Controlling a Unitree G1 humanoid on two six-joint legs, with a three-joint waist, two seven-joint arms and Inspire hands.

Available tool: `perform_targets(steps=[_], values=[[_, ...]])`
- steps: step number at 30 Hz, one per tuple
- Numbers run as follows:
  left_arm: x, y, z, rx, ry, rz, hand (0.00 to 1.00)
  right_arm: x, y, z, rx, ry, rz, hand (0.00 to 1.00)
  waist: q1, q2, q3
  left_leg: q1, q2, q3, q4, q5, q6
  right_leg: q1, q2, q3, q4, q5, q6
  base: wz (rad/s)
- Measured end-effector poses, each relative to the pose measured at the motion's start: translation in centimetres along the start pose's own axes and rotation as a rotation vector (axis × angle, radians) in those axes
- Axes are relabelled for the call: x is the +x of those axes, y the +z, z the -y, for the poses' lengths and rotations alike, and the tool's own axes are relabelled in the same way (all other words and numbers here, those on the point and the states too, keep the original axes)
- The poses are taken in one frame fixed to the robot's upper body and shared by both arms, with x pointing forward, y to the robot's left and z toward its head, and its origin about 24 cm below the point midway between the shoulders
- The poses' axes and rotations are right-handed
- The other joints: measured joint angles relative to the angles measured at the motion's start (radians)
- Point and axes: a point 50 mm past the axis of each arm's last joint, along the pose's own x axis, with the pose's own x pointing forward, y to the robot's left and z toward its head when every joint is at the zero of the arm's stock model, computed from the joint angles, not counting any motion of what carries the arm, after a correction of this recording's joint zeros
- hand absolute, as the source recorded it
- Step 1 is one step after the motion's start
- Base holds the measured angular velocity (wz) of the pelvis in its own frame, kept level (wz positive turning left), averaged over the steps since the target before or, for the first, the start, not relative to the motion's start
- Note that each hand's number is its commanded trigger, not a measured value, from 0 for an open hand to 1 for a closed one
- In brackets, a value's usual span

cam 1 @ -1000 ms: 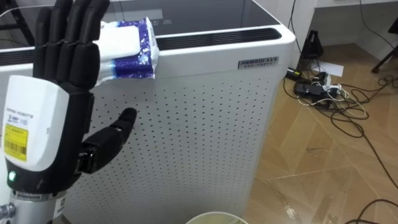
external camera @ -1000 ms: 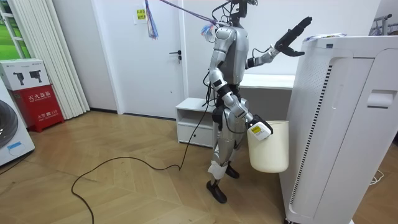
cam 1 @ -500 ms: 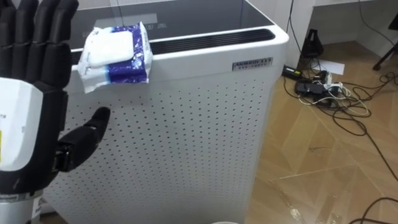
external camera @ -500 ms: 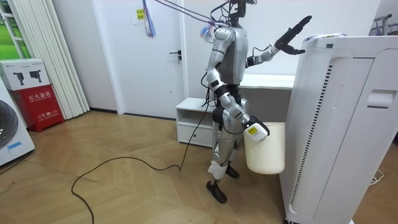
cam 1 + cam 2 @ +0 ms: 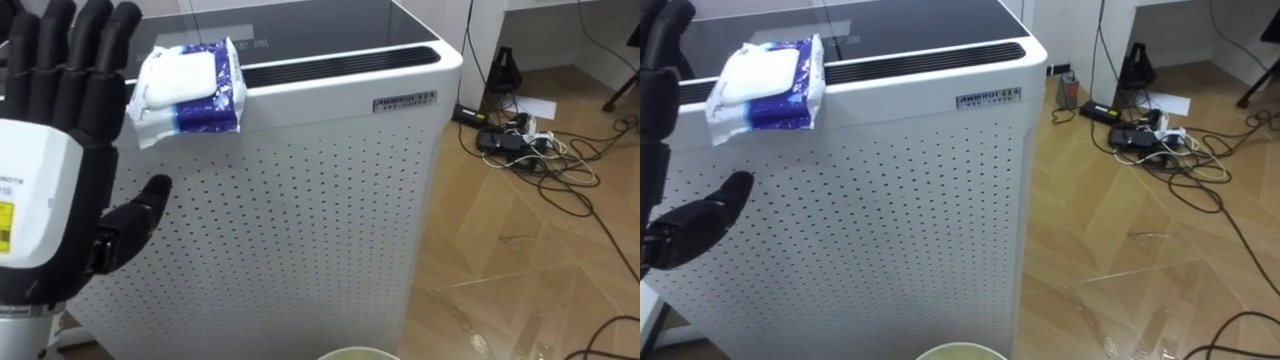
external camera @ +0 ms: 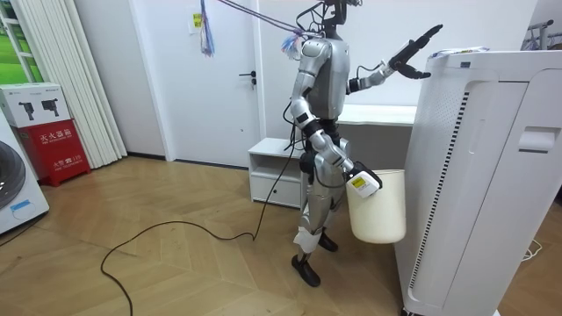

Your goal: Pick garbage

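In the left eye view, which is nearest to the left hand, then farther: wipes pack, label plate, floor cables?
1. Wipes pack, beside the left hand, on top of the white unit.
2. Label plate, upper right of its front.
3. Floor cables, far right.

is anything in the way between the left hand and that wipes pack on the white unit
Nothing visible does. The left hand, open with straight fingers, is held up just left of the wipes pack lying on the white unit's top edge; only air separates them.
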Motion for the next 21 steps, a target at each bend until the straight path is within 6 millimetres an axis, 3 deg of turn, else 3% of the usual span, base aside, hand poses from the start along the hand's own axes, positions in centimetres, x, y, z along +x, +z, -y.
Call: perform_targets(steps=[9, 20, 21], values=[[0.6, 0.0, 1.3, -0.025, -0.018, -0.027, 0.0, 0.2, 0.2, -0.2, -0.035, 0.012, -0.007, 1.0, -0.01, -0.002, 0.0011, 0.01, 0.0, 0.032, -0.007, 0.002, 0.003, -0.004, 0.003, 0.022, 0.003, 0.002, 0.003, -0.06], [0.4, -0.4, 2.2, -0.019, -0.066, -0.078, 0.01, 0.4, 0.3, -0.6, -0.065, 0.03, -0.009, 1.0, -0.026, -0.001, -0.009, 0.033, 0.004, 0.052, -0.02, 0.008, 0.003, 0.012, 0.009, 0.042, -0.004, 0.006, 0.002, -0.04], [0.4, -0.5, 2.3, -0.019, -0.069, -0.082, 0.53, 0.4, 0.4, -0.6, -0.064, 0.031, -0.008, 1.0, -0.027, 0.0, -0.01, 0.034, 0.004, 0.053, -0.02, 0.009, 0.003, 0.012, 0.009, 0.044, -0.005, 0.007, 0.003, 0.0]])
